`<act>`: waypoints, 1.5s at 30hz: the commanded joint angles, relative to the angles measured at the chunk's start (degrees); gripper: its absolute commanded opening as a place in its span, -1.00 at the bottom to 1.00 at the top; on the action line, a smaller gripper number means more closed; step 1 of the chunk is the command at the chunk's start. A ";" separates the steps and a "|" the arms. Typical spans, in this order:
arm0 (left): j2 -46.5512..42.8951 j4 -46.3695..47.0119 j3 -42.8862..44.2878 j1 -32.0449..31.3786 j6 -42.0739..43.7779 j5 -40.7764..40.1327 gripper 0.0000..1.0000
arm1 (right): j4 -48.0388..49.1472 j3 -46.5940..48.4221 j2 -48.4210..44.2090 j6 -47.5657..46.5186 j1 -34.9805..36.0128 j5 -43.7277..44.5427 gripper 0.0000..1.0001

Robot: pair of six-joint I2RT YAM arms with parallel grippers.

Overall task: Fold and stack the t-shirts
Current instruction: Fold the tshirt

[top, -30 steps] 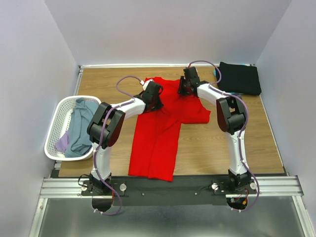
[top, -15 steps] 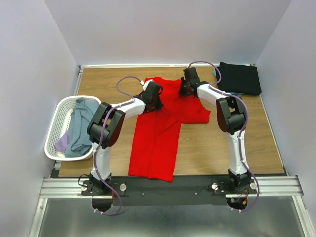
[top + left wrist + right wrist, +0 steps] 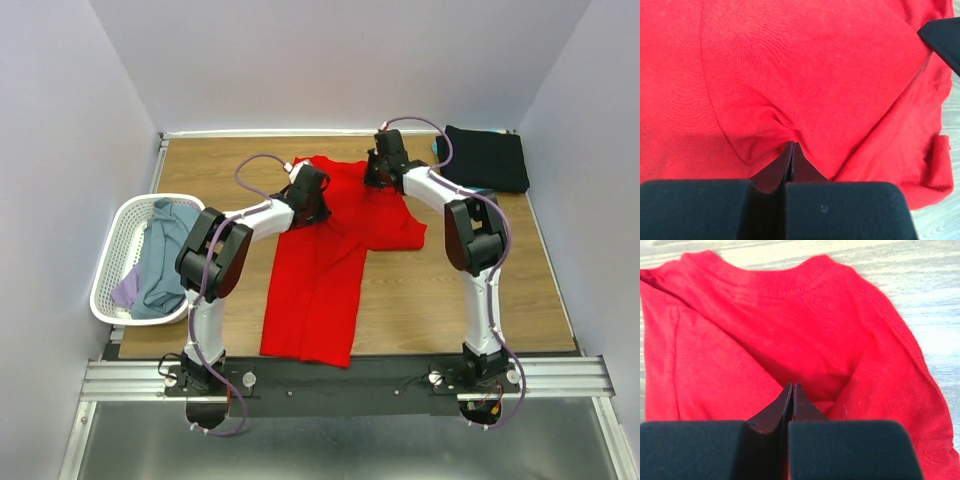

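Lying in the white mesh basket [image 3: 118,240], far left: a grey-blue shirt [image 3: 165,255] bunched up, with a lavender shirt [image 3: 125,290] showing at its near-left edge; only the top view shows these.
Left gripper [image 3: 792,150]: jaws pressed tight together, pinching a pucker of the red shirt [image 3: 315,290]; creases run into the fingertips in the left wrist view. From above, the gripper sits at the shirt's far-left part, low on the cloth, but its jaws cannot be read there.
Red shirt: spread on the wooden table [image 3: 430,300] between the two arms, collar at the far end, hem toward the near edge. The body looks folded narrow lengthwise, and one sleeve sticks out to the right.
Right gripper [image 3: 792,390]: jaws closed with no gap, nipping a fold of red cloth just near of the collar. The ribbed neckline and bare table beyond it show closest in the right wrist view.
Black shirt [image 3: 485,158]: folded flat at the far-right corner, well apart from the red one, with a sliver of teal shirt [image 3: 437,150] at its left edge.
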 commanded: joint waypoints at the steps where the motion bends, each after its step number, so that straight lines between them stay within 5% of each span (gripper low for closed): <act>1: -2.81 1.01 -1.06 -0.59 0.70 0.50 -1.00 | 0.01 -0.17 -2.82 0.12 -0.43 -0.60 -0.87; 45: -8.26 2.42 -4.93 -2.52 1.05 1.55 -1.00 | 0.63 -5.70 -11.00 0.65 -0.51 5.20 -0.90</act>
